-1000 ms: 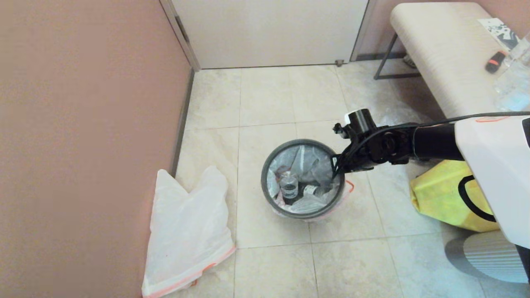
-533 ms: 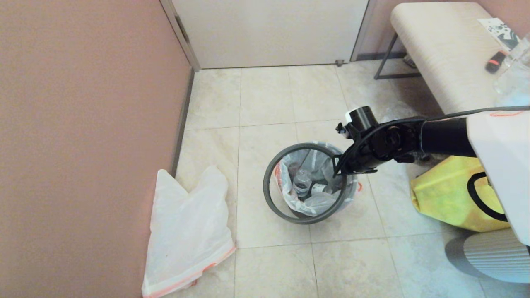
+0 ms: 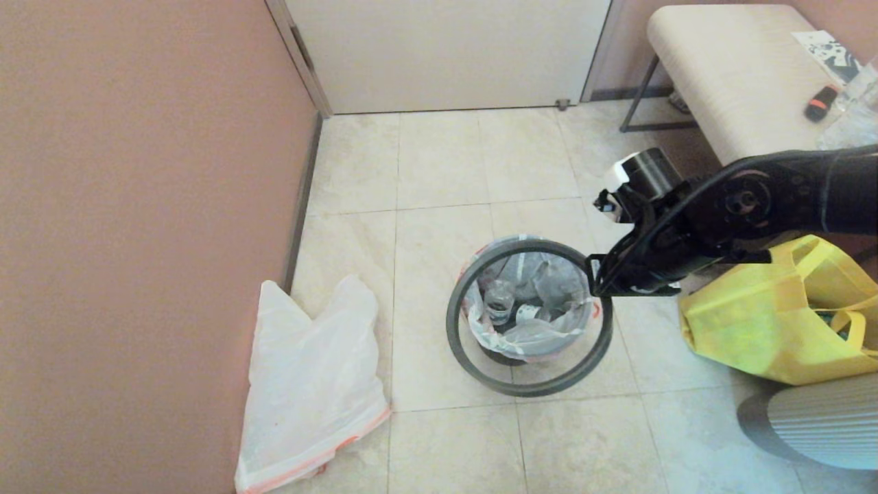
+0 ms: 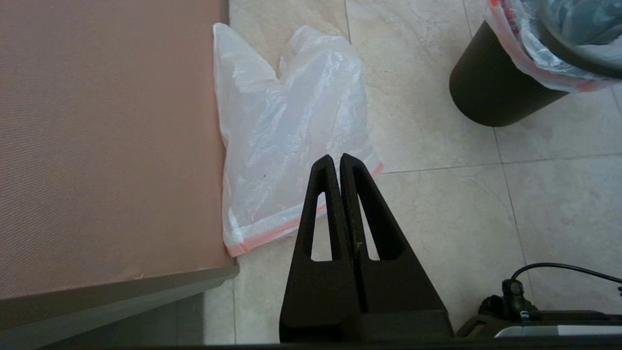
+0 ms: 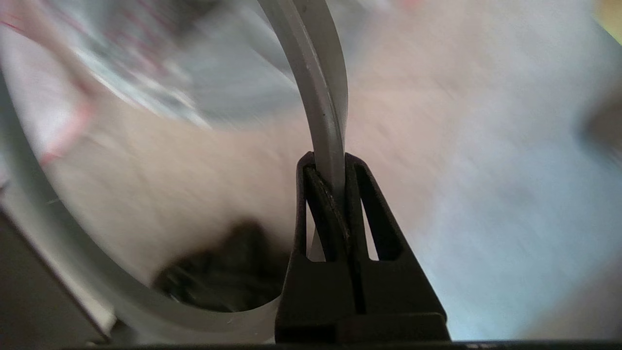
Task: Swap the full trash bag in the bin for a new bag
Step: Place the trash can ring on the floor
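The small black bin [image 3: 499, 355] stands on the floor tiles with the full trash bag [image 3: 542, 331] in it, a clear bottle showing through. My right gripper [image 3: 595, 278] is shut on the thin dark-grey hoop [image 3: 531, 391], holding it tilted above the bin and clear of its rim. In the right wrist view, the hoop [image 5: 316, 73] runs between the right gripper's [image 5: 324, 158] closed fingers. The new bag [image 3: 312, 384] lies flat by the left wall. My left gripper [image 4: 337, 158] hangs shut and empty above the new bag's [image 4: 286, 126] orange-pink edge, with the bin [image 4: 491, 92] off to one side.
A yellow tote bag [image 3: 754, 322] sits right of the bin under my right arm. A grey ribbed cylinder [image 3: 816, 425] is at the near right. A padded bench [image 3: 727, 82] stands at the back right, and a brown wall [image 3: 137, 206] closes the left.
My right gripper has lifted the hoop off the bin and carried it up and to the right. The full bag's rim, freed from the hoop, has loosened over the bin's edge.
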You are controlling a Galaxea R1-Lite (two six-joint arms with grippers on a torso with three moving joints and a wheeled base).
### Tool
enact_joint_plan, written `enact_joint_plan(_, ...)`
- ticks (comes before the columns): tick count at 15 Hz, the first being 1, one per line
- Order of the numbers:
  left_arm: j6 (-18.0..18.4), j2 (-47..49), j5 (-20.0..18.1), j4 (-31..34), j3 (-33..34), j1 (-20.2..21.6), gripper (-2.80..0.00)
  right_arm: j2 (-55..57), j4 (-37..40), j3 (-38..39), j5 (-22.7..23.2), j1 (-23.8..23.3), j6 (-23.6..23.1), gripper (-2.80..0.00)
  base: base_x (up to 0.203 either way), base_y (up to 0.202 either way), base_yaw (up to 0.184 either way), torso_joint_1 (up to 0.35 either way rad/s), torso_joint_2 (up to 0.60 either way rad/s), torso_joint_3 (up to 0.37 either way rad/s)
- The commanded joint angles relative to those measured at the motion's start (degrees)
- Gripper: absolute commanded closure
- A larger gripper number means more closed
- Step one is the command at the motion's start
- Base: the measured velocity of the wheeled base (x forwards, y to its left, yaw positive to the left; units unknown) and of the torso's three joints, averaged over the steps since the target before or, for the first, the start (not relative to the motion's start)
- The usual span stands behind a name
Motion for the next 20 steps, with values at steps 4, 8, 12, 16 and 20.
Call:
enact_joint_plan(4,-0.01,0.0,0.04,0.04,0.01,0.02,0.0,-18.76,0.33,21.55,-3.5,-4.67,0.29,0.0,0.0,0.0,0.0,0.0,0.0,0.0)
enact_joint_plan(8,-0.01,-0.01,0.04,0.04,0.01,0.02,0.0,-19.62,-1.64,31.24,-3.61,-20.93,-4.46,0.0,0.0,0.0,0.0,0.0,0.0,0.0)
enact_joint_plan(12,-0.01,0.0,0.04,0.04,0.01,0.02,0.0,-12.27,-13.39,36.73,0.82,-37.47,-16.39,0.0,0.0,0.0,0.0,0.0,0.0,0.0)
enact_joint_plan(16,-0.01,-0.02,0.04,0.04,0.01,0.02,0.0,1.64,-24.47,36.57,3.74,-41.77,-24.65,0.0,0.0,0.0,0.0,0.0,0.0,0.0)
enact_joint_plan(20,-0.01,-0.02,0.04,0.04,0.01,0.02,0.0,16.15,-32.78,29.27,3.96,-40.84,-31.62,0.0,0.0,0.0,0.0,0.0,0.0,0.0)
